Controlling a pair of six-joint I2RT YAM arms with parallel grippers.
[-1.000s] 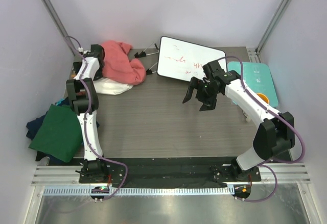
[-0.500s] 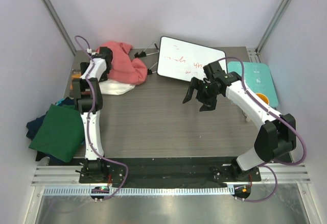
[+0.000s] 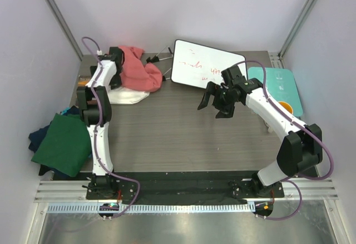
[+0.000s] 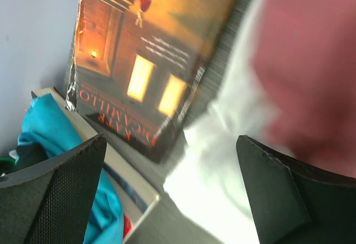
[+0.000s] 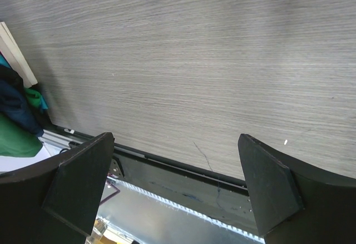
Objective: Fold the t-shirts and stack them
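A salmon-pink t-shirt (image 3: pixel 140 71) lies crumpled at the table's far left, on top of a white cloth (image 3: pixel 129 95). My left gripper (image 3: pixel 118 76) is open and empty, right beside the pink heap's left edge. In the left wrist view its jaws (image 4: pixel 171 141) hang over the white cloth (image 4: pixel 222 166), with the pink shirt (image 4: pixel 311 66) at the right, blurred. A dark green shirt (image 3: pixel 62 143) lies over navy ones (image 3: pixel 36 137) off the table's left edge. My right gripper (image 3: pixel 213 106) is open and empty above the bare table middle (image 5: pixel 177 138).
A whiteboard (image 3: pixel 204 66) lies at the back centre with black clips (image 3: pixel 156 60) to its left. A pale-teal mat (image 3: pixel 285 87) lies at the right with an orange object (image 3: pixel 286 106). A book with an orange cover (image 4: pixel 150 55) and a teal cloth (image 4: pixel 44 138) lie at the far left.
My left gripper has moved right and up against the pink shirt's left side. My right gripper has shifted only slightly.
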